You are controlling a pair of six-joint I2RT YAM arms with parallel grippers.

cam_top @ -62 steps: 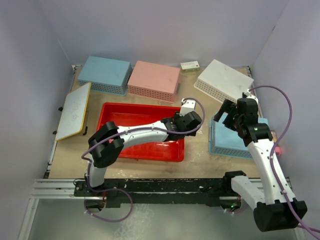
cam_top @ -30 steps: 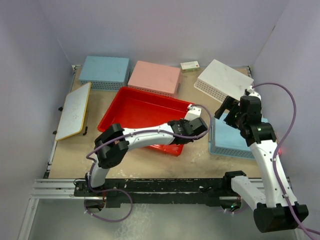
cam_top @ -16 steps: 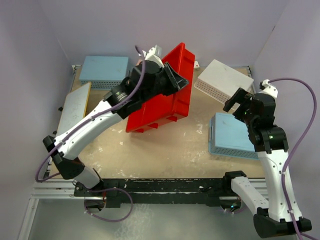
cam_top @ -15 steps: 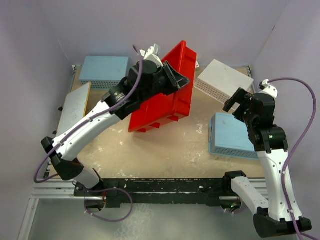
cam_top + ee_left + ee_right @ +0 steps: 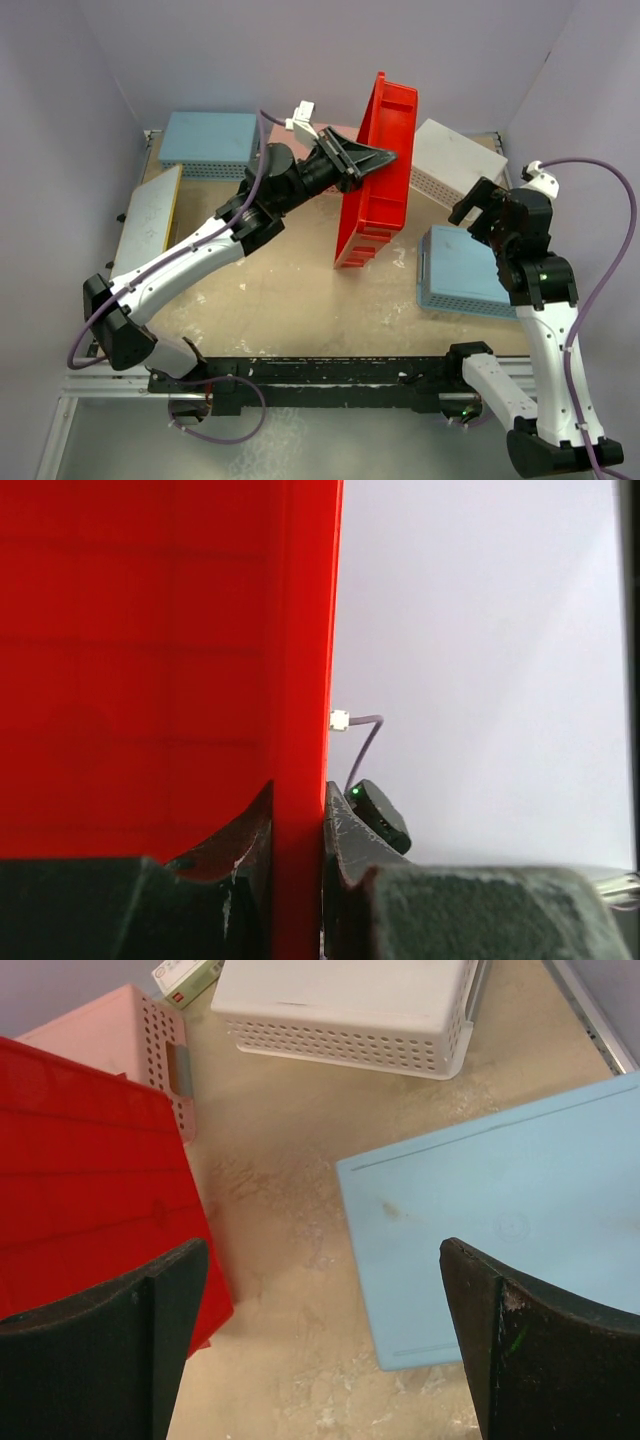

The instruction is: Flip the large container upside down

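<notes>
The left gripper (image 5: 386, 156) pinches the rim of the tray (image 5: 375, 215), one finger (image 5: 245, 825) on each face. The tray stands almost on edge at mid-table, tilted, its low end by the tabletop, just left of the white basket (image 5: 455, 168). The right gripper (image 5: 325, 1345) hangs spread and empty, by the right blue basket (image 5: 500, 1230).

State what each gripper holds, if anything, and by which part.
The left gripper holds the large red tray, fingers pinching its rim. The right gripper is open and holds nothing.
</notes>
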